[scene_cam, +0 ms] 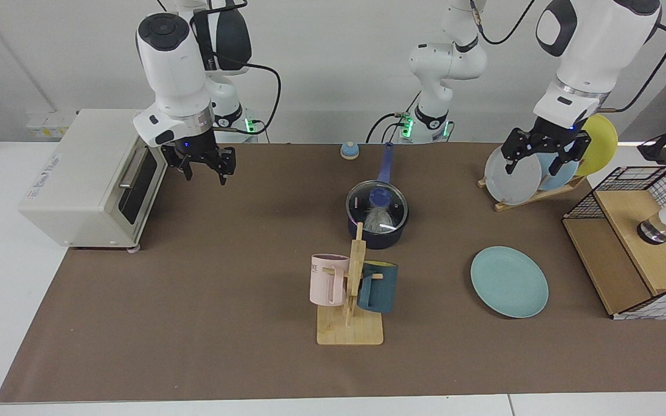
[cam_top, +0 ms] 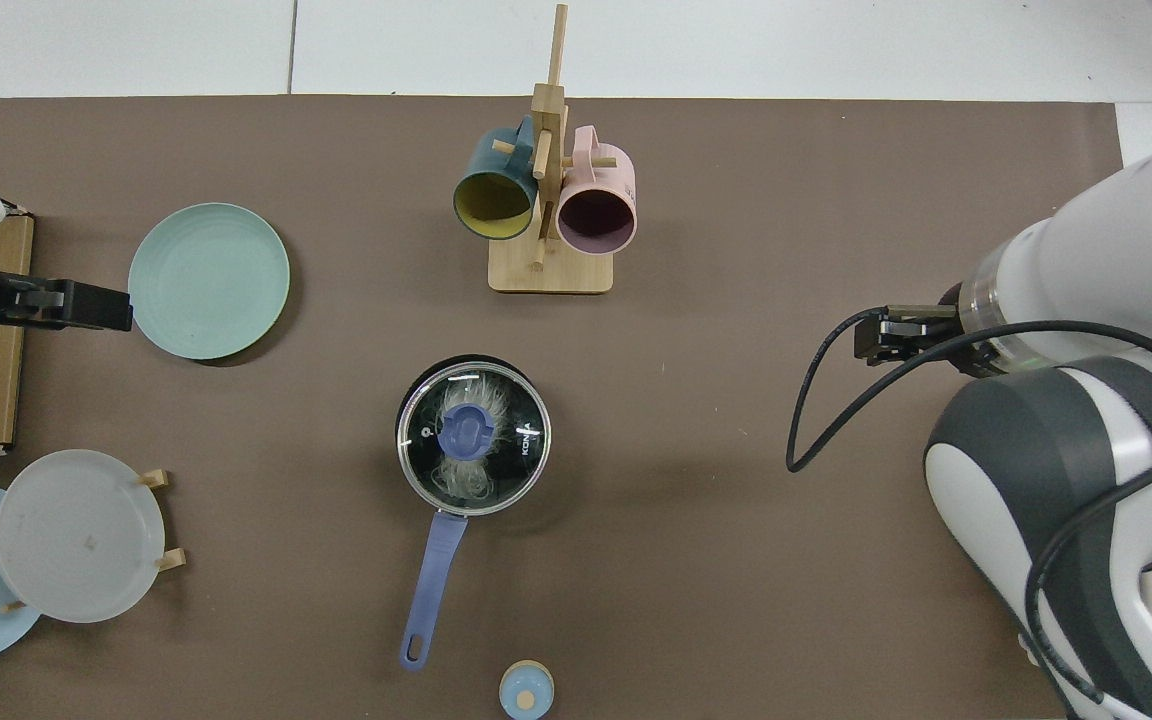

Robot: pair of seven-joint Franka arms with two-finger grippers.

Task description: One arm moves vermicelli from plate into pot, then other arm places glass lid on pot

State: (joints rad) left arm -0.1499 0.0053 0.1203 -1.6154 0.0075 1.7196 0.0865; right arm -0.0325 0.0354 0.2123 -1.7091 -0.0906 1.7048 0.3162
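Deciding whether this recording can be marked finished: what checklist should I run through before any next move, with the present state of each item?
1. Vermicelli inside the pot: ok, it shows through the glass.
2. Plate free of noodles: ok.
3. Glass lid seated on the pot's rim, knob up: ok.
4. Right gripper away from the pot: ok. It hangs beside the toaster oven, jaws apart and empty.
5. Left gripper holding nothing: ok. It waits in front of the plate rack, jaws apart.
6. Pot upright on the mat: ok.
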